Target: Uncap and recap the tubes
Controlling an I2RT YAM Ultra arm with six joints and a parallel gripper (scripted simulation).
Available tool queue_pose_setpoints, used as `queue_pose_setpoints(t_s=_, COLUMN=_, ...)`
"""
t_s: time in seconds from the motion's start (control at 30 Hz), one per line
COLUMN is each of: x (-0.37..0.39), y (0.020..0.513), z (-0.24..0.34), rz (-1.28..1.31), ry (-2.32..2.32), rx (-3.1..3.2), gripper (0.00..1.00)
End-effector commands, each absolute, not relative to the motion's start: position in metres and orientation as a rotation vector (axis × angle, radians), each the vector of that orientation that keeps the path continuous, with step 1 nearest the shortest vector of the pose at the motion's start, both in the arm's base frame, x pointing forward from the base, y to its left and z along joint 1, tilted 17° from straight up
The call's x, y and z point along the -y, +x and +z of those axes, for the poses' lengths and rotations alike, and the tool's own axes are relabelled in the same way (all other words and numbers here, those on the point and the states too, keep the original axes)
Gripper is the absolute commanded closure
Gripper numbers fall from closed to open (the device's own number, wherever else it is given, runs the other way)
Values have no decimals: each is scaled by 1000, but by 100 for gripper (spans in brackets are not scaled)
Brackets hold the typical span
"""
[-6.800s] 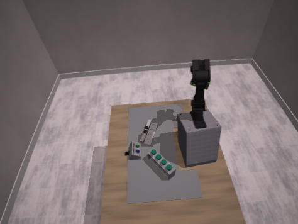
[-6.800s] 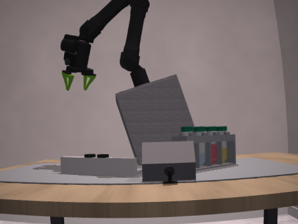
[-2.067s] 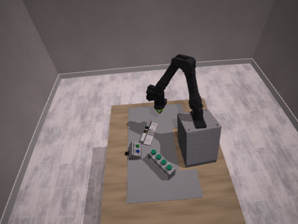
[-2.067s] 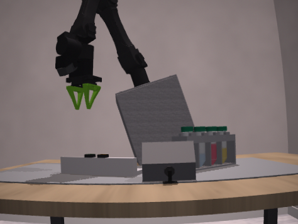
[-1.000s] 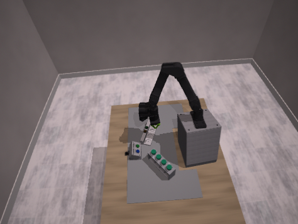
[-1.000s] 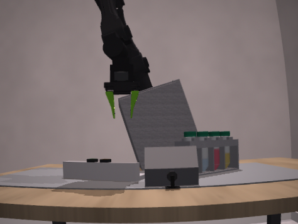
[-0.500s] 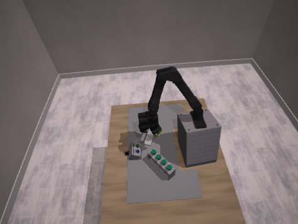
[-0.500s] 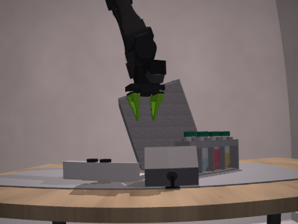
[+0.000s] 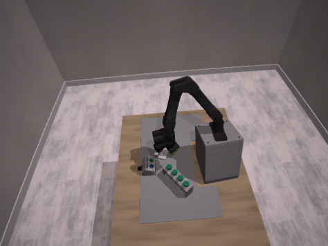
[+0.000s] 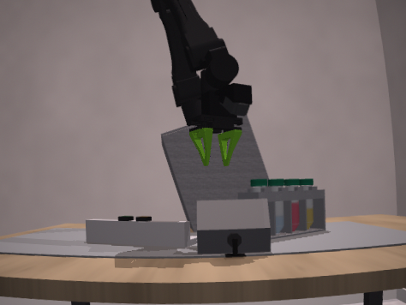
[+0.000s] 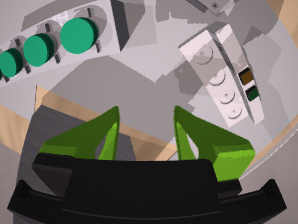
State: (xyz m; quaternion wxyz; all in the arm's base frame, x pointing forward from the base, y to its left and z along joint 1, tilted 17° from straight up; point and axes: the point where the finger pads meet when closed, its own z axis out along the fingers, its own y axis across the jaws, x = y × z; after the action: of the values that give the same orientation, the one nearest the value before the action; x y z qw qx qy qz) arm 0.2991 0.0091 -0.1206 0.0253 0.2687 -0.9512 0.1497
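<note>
The decapping station (image 9: 177,177) stands on the grey mat with a green cap on each of its tubes; the caps show as a row in the side view (image 10: 283,182). In the wrist view three of these caps (image 11: 40,48) are at the upper left. The white cap tray (image 11: 222,83) lies to the right, and its nests look empty. Its two lamps (image 11: 249,86) look dark. My gripper (image 10: 215,163) hangs high above the mat, between the tray and the station. Its green fingers stand partly open with nothing between them.
The tall grey pedestal (image 9: 219,153) that holds the arm's base stands to the right of the station. The wooden table edge runs close to the mat.
</note>
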Motion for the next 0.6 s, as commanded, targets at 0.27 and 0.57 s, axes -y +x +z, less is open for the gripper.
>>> queue_pose_setpoints(t_s=0.27, x=-11, y=305, z=-117, rz=467, ry=842, rx=2955, gripper=51)
queue_pose_setpoints(t_s=0.57, x=-59, y=299, z=-132, rz=474, ry=87, rx=3146, gripper=51)
